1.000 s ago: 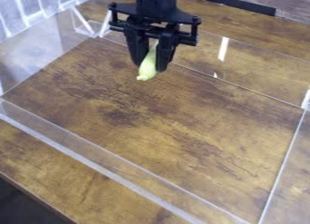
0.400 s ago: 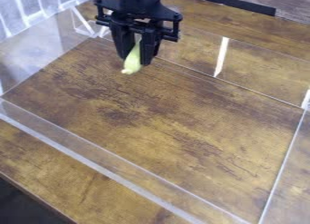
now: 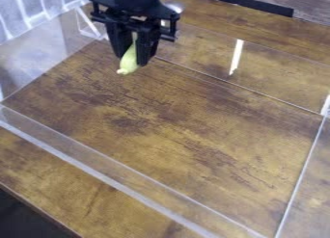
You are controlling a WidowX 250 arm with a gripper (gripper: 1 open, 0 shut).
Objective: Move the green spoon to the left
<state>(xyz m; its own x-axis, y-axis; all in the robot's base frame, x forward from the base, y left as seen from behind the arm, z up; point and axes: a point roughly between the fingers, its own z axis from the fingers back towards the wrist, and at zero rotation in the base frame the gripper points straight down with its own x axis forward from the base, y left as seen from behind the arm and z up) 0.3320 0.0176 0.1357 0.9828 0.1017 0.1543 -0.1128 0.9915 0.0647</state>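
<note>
The green spoon (image 3: 126, 62) hangs above the wooden table, only its yellow-green handle showing below the black fingers. My gripper (image 3: 134, 49) is shut on the green spoon and points straight down over the back left part of the table. The spoon's metal head is hidden between the fingers. The handle's lower end is clear of the wood.
A clear acrylic wall (image 3: 123, 189) runs along the front of the wooden table (image 3: 194, 126), and another stands at the right edge (image 3: 310, 165). More clear panels (image 3: 39, 39) rise at the back left, close to the gripper.
The gripper has carried the spoon to the left across the back of the table, still shut on it and at about the same height.
</note>
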